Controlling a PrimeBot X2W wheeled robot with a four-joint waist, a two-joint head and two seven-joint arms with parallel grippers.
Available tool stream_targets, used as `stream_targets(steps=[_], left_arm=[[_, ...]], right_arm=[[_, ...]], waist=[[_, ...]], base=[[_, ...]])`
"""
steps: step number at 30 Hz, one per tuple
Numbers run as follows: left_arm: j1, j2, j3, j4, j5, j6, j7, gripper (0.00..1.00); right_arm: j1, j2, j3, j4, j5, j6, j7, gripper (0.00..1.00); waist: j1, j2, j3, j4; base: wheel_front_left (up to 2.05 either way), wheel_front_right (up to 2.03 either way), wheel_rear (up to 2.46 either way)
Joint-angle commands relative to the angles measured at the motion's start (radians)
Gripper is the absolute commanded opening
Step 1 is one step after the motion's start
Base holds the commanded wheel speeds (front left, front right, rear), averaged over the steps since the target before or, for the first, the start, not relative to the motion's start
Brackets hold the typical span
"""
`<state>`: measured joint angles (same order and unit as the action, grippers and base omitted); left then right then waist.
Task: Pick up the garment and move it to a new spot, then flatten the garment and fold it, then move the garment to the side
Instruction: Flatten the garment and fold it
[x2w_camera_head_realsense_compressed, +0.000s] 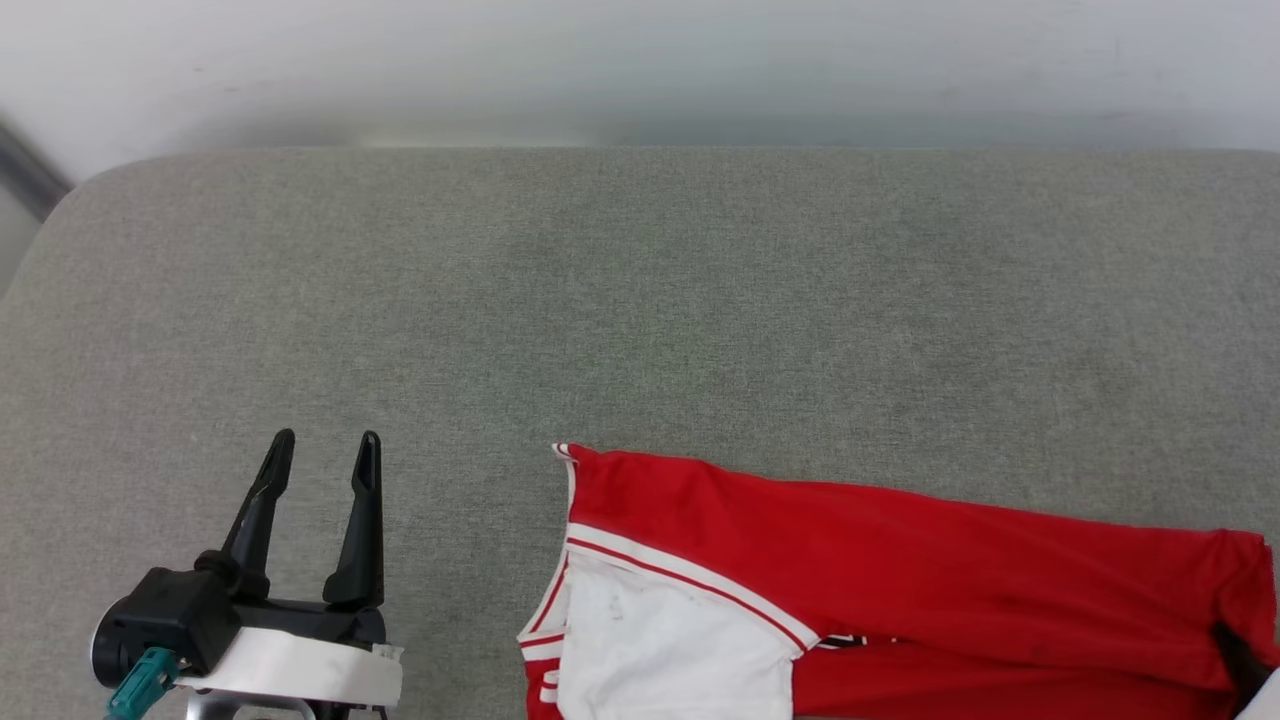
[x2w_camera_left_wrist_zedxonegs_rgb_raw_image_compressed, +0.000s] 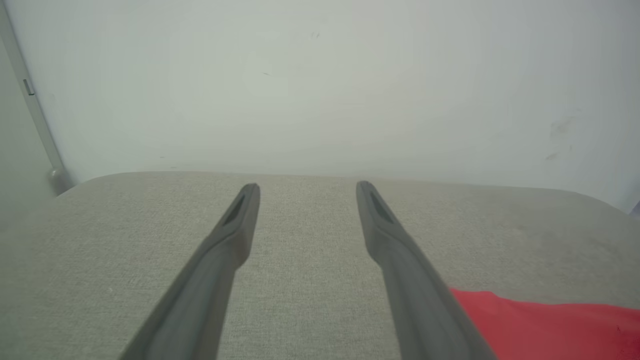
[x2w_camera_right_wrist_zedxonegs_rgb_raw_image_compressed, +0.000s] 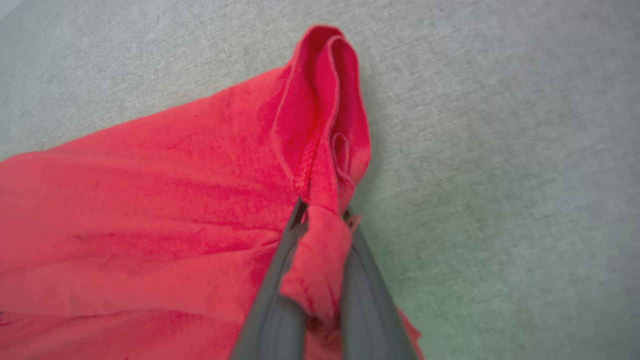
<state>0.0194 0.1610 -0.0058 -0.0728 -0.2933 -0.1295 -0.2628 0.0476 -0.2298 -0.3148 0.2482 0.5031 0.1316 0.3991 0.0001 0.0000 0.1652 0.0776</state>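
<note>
The garment (x2w_camera_head_realsense_compressed: 900, 560), red with a white panel and red-and-white striped trim, lies along the bottom right of the grey cushion in the head view. Its red edge (x2w_camera_left_wrist_zedxonegs_rgb_raw_image_compressed: 550, 325) shows at the lower right of the left wrist view. My right gripper (x2w_camera_right_wrist_zedxonegs_rgb_raw_image_compressed: 322, 215) is shut on a bunched fold of the garment's red hem (x2w_camera_right_wrist_zedxonegs_rgb_raw_image_compressed: 320, 150) at its right end; a dark finger (x2w_camera_head_realsense_compressed: 1238, 655) shows there in the head view. Well left of the garment, my left gripper (x2w_camera_head_realsense_compressed: 325, 440) stands open above the cushion with nothing between its fingers (x2w_camera_left_wrist_zedxonegs_rgb_raw_image_compressed: 240, 220).
The grey fabric cushion (x2w_camera_head_realsense_compressed: 640, 300) spreads wide, with bare room behind and left of the garment. A pale wall (x2w_camera_head_realsense_compressed: 640, 60) rises behind its far edge. A grey strip (x2w_camera_left_wrist_zedxonegs_rgb_raw_image_compressed: 35, 115) runs down the wall at the far left.
</note>
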Motion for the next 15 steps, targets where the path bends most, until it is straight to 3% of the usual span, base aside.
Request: stream_targets(steps=[1,6,15], left_arm=[[0.008,0.006,-0.003,0.002,0.003,-0.001,-0.002,1.00],[0.006,0.005,-0.009,0.008,0.005,-0.001,-0.002,1.00],[0.010,-0.005,-0.019,0.020,0.007,-0.001,-0.002,1.00]], right_arm=[[-0.011,-0.008,-0.008,0.004,-0.002,-0.002,-0.003,0.00],[-0.028,-0.029,-0.047,-0.012,-0.010,-0.002,0.007,0.00],[0.024,0.010,0.044,-0.213,0.038,-0.001,0.110,0.00]], waist=[[-0.0001,0.0000,-0.001,-0.002],[-0.0001,0.0000,-0.002,-0.008],[-0.0001,0.0000,-0.018,0.002]], base=[[0.00,0.00,0.00],[0.00,0.00,0.00],[0.00,0.00,0.00]])
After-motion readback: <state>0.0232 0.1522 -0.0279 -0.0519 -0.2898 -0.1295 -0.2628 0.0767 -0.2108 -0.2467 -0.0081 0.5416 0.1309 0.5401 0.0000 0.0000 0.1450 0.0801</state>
